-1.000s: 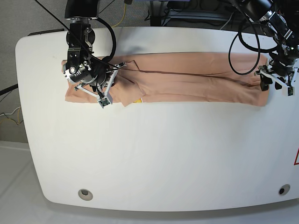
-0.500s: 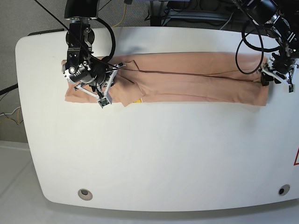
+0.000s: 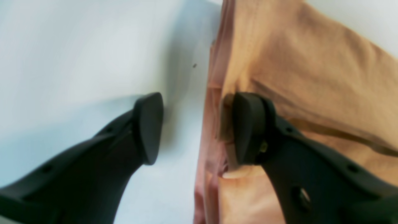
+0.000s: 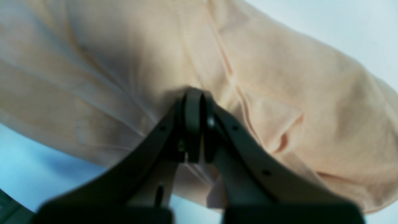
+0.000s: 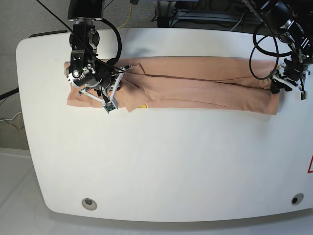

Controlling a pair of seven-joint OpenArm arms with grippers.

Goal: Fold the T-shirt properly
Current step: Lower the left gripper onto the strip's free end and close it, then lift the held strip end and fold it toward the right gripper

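T-shirt lies folded lengthwise on worktop. Right end effector clenched (on cloth); left end effector released, straddling hem.

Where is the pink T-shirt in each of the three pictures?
Base view: the T-shirt lies as a long folded band across the far side of the table.
Left wrist view: it fills the right half, under one finger.
Right wrist view: it fills most of the picture.
Shared landmark: the white table.
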